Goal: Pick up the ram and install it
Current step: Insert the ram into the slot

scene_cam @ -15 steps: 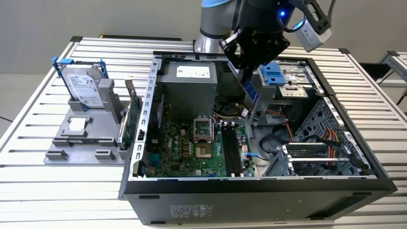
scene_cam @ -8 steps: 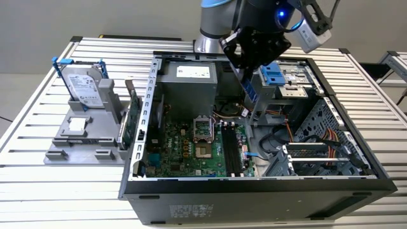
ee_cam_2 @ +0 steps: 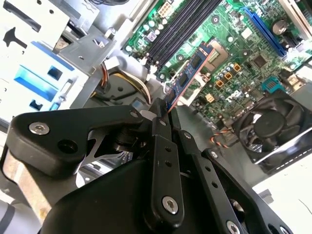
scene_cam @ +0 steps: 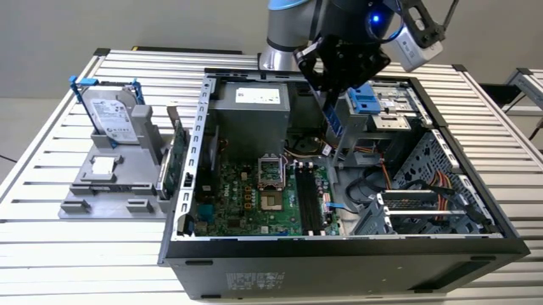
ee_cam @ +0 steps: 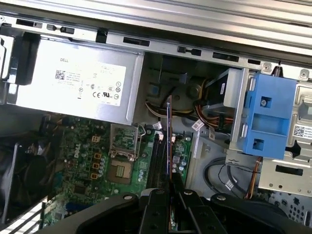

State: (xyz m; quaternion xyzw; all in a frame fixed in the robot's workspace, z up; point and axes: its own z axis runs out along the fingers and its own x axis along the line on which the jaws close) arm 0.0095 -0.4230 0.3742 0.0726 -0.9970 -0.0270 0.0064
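Exterior view's left has a grey fixture (scene_cam: 102,181) on the slatted worktop (scene_cam: 51,254), carrying a silver hard drive (scene_cam: 110,114) in a blue frame. Just beside it, a green expansion card (scene_cam: 174,159) stands on edge. Next comes the open computer case (scene_cam: 339,257), with the power supply (scene_cam: 250,108) at its far side and the motherboard (scene_cam: 254,197) lying flat below it. Toward the exterior view's right, the black hand (scene_cam: 327,91) hangs over the case with its fingers drawn narrow, pinching the ram (scene_cam: 330,121) by its upper end. The stick hangs down on edge above the board, beyond the long memory slots (scene_cam: 309,203) and apart from them, not seated. A blue bracket (scene_cam: 365,98) sits just to the exterior view's right of it. In the second wrist view the fingers (ee_cam_2: 161,146) clamp one end of the ram (ee_cam_2: 187,78), which shows in front of the processor socket (ee_cam_2: 197,83), between the slots (ee_cam_2: 180,29) and a fan (ee_cam_2: 273,126). In the first wrist view the ram (ee_cam: 168,141) shows edge-on, rising from the hand (ee_cam: 170,187) over the slots (ee_cam: 157,156).
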